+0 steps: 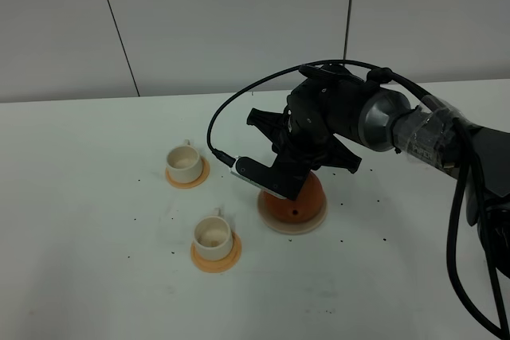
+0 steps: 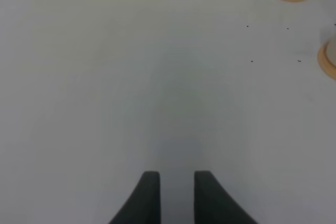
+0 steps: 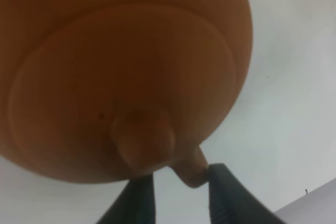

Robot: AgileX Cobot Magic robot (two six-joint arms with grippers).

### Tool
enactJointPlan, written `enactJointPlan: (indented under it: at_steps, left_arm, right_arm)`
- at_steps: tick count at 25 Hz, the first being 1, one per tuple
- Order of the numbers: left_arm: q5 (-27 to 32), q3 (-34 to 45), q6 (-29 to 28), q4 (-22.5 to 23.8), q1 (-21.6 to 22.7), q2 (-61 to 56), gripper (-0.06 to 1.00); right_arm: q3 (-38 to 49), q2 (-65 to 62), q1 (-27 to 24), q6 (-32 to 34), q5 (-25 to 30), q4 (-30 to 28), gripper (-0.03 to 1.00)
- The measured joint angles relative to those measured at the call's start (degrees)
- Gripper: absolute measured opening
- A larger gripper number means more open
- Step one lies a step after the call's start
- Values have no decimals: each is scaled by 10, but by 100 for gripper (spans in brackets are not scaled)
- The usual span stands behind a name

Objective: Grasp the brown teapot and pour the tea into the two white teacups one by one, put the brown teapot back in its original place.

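Left gripper (image 2: pixel 176 178): hung over the bare white table (image 2: pixel 105 77); fingers (image 2: pixel 149 198) narrowly apart, nothing between them.
Far white teacup (image 1: pixel 185 161): stood upright on an orange coaster (image 1: pixel 191 183), left of the pot and well apart from it; small handle at its far side.
Near white teacup (image 1: pixel 213 232): stood upright on a second orange coaster (image 1: pixel 219 263), closer to the camera and a little right of the far cup; well apart from that cup and from the pot.
Cup contents: too small to tell.
Specks (image 1: pixel 382 238): lay scattered, small and dark, over the tabletop around cups and pot.
Brown teapot (image 1: pixel 307 197): sat on the beige saucer (image 1: pixel 288 229), right of both cups; lid on, knob (image 3: pixel 144 137) up; upper half hidden by the wrist in the high view.
Saucer: showed as a pale rim at the pot's left and front.
Right gripper (image 3: pixel 181 178): hung past the lid, at the handle on the pot's far side; fingers stood apart on either side of the handle (image 3: pixel 191 174); one finger touched the handle, table showed between the handle and the other finger; could not tell whether clamped.
Right arm (image 1: pixel 398 125): reached in from the right edge, bent down over the pot.
Black cable (image 1: pixel 219 117): arched from the wrist out to the left and back down beside the pot.
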Motion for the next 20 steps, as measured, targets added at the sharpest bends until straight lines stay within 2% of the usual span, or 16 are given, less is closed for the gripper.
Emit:
enactJointPlan:
  at_steps: [20]
  left_arm:
    - [0, 0, 0, 0, 0, 0, 23]
  right_arm:
    - [-1, 0, 0, 0, 2, 3, 24]
